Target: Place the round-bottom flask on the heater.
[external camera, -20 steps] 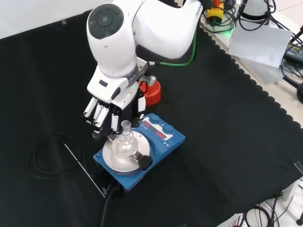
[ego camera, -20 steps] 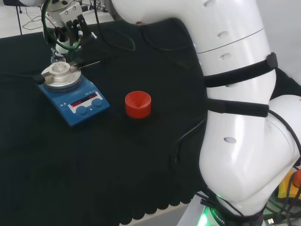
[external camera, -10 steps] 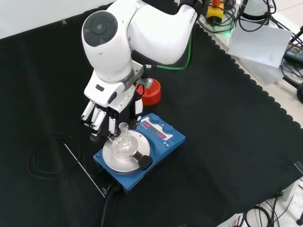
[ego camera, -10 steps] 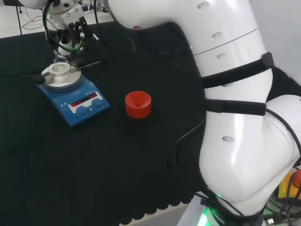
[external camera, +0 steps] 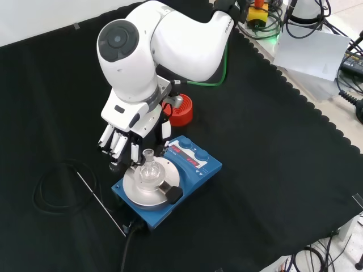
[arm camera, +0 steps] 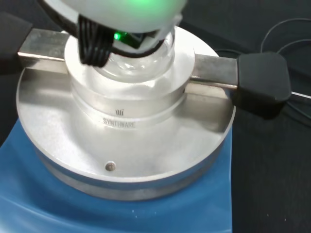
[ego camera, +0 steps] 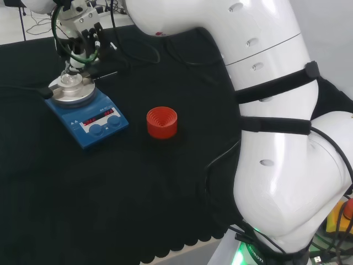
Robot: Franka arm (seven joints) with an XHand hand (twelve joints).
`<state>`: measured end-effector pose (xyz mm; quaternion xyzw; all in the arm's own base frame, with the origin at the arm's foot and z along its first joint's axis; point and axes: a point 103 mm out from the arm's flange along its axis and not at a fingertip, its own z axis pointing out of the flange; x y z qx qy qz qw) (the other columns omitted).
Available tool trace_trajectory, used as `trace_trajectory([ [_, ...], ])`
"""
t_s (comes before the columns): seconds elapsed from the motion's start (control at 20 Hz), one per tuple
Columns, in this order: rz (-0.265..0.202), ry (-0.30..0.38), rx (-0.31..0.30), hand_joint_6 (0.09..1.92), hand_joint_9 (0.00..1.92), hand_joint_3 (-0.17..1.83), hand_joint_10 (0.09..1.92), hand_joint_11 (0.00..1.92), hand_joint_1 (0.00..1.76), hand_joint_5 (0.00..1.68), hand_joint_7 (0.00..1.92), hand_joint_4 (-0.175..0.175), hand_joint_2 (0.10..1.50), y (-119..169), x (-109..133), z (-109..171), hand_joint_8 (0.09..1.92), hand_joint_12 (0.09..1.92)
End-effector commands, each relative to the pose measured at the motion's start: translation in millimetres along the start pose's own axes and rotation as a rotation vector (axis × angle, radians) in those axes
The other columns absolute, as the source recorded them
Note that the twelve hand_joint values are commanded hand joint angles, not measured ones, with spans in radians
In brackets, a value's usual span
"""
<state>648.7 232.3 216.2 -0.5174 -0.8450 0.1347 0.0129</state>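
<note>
The flask [external camera: 149, 171] sits upright in the metal block on the heater [external camera: 195, 170]; the hand [external camera: 120, 140] still holds it by the neck. A red stand [external camera: 180, 110] sits near the heater, behind the arm in the front view.

1. The flask [external camera: 148, 171] is clear glass with a round body and a short neck; it stands upright in the heater's metal block, its neck between the hand's [external camera: 123, 139] fingers in the front view.
2. The heater [external camera: 195, 168] is blue with a round silver top, lying under the hand.
</note>
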Motion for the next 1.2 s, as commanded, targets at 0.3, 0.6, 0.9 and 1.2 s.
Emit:
trace_trajectory([
  [0.3, -0.023, 0.051, -0.001, 0.80, 0.56, 0.56, 0.59, 0.20, 0.91, 0.72, 0.24, 0.002, 0.61, -6, -4, 0, 0.62, 1.37],
  [0.6, -0.034, 0.050, -0.023, 0.58, 0.50, 0.49, 0.63, 0.16, 0.85, 0.45, 0.18, -0.010, 0.59, -12, 6, -10, 0.63, 1.39],
  [0.9, -0.006, 0.047, -0.039, 0.52, 0.49, 0.47, 0.64, 0.15, 0.84, 0.45, 0.17, -0.009, 0.60, -30, 16, -26, 0.63, 1.39],
  [1.2, 0.046, 0.048, -0.059, 0.51, 0.49, 0.48, 0.64, 0.15, 0.83, 0.46, 0.17, -0.010, 0.61, -76, 20, -41, 0.62, 1.39],
])
